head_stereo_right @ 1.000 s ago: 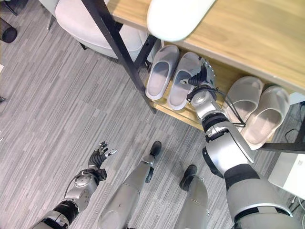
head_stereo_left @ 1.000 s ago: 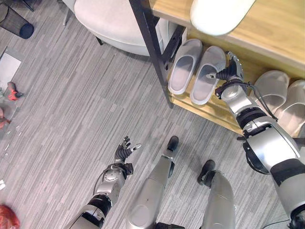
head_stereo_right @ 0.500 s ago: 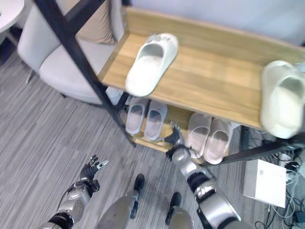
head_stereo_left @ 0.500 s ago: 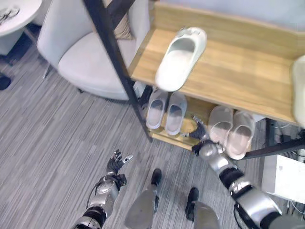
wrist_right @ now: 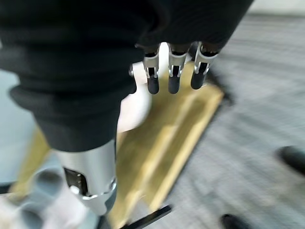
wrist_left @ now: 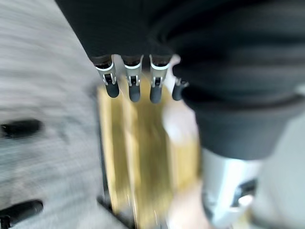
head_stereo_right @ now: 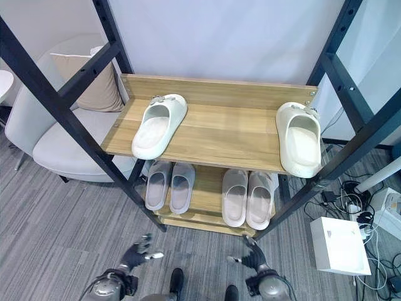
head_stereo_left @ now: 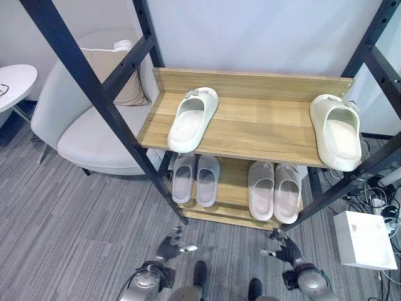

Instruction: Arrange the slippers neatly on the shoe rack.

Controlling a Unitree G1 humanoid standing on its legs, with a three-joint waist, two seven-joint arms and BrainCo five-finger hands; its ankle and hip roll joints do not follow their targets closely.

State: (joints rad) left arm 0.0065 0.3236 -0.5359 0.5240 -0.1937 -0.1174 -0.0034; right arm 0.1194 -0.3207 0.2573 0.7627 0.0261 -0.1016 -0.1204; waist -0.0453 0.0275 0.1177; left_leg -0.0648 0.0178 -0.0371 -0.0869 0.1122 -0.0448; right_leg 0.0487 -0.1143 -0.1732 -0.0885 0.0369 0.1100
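Left hand [head_stereo_left: 168,239] low over the floor, fingers loosely spread, holding nothing. Above and ahead, the shoe rack [head_stereo_left: 250,79]. Upper shelf: left cream slipper [head_stereo_left: 192,118] near the left end, long axis skewed, its sole end overhanging the front edge; right cream slipper [head_stereo_left: 336,130] at the far right end (well apart). Lower shelf: two grey pairs [head_stereo_left: 197,179] [head_stereo_left: 274,190], neat. Right hand [head_stereo_left: 282,250] low, fingers relaxed, empty. Judgement: each hand is nearer its own side's cream slipper.

Your two head cameras look down from above at the shoe rack [head_stereo_left: 250,135], sharing it nearly whole; your wrist cameras face its lower shelf [wrist_right: 162,143] from close by.
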